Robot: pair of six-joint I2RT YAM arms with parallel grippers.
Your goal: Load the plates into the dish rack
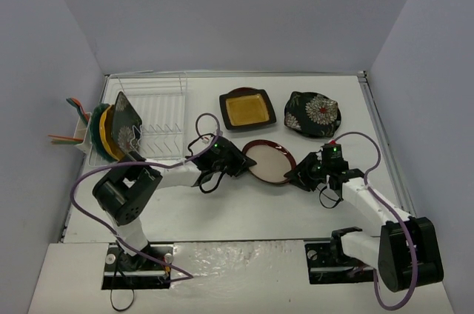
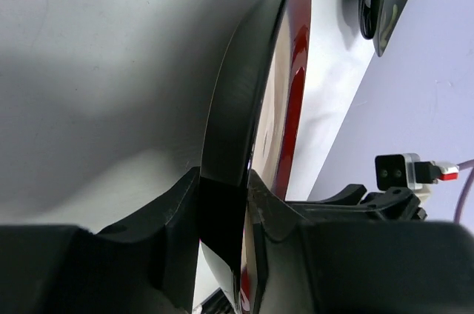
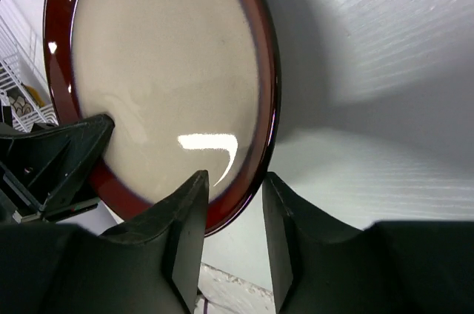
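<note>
The red-rimmed plate (image 1: 269, 161) with a pale centre is between my two grippers in the middle of the table. My left gripper (image 1: 239, 160) is shut on its left rim; in the left wrist view the plate (image 2: 252, 92) stands edge-on, pinched between the jaws (image 2: 244, 210). My right gripper (image 1: 300, 173) is open, its fingers straddling the plate's right rim (image 3: 163, 69) with a gap on both sides (image 3: 235, 188). The white dish rack (image 1: 159, 118) at the back left holds a teal, an orange-yellow and a black flowered plate (image 1: 126, 125) at its left end.
A black square plate with a yellow centre (image 1: 247, 109) and a black flowered plate (image 1: 312, 113) lie behind the grippers. The utensil cup (image 1: 78, 135) with coloured utensils hangs off the rack's left side. Grey walls close in left, right and back.
</note>
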